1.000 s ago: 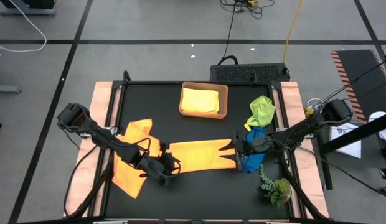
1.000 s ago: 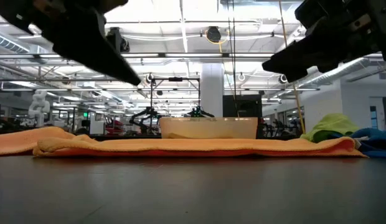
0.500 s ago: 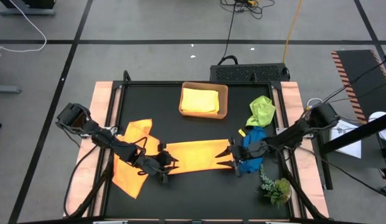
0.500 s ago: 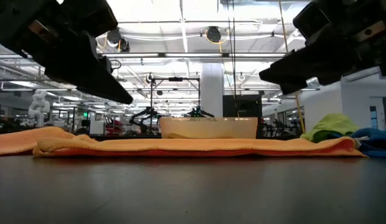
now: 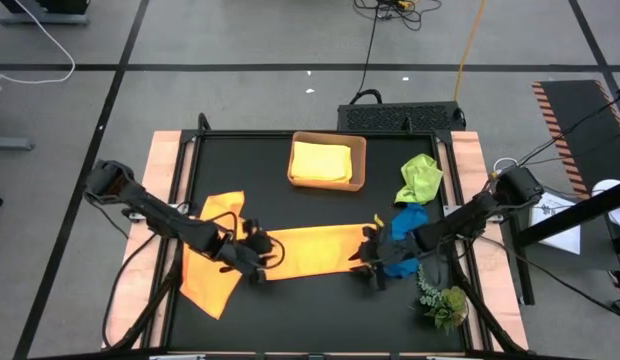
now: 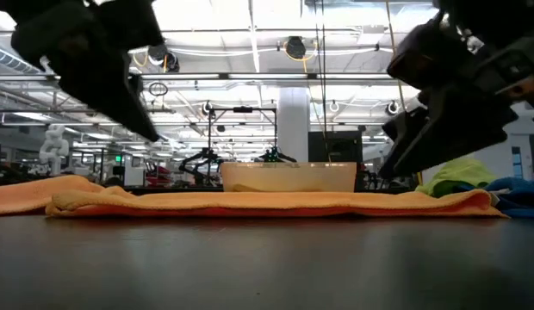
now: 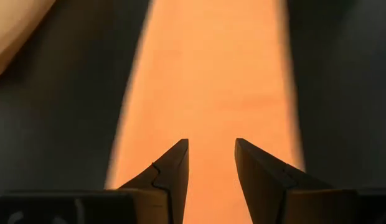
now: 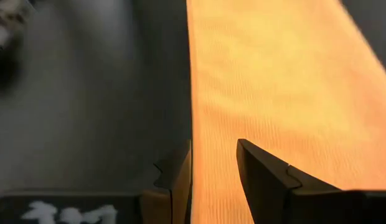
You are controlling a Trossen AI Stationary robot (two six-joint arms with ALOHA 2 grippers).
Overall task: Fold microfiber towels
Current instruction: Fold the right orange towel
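Fingers of the left gripper stand parted, empty, over one end of the folded orange towel. Right gripper likewise parted, nothing held, at the opposite end by its near edge. Towel lies as a long strip mid-desk; second orange towel touching at left, blue towel and lime towel at right, yellow towel in the tray.

Risks: pinching only the top layer, so the fold opens; uneven lift skews the strip; left end may drag the neighbouring orange towel; right arm may snag the blue one.
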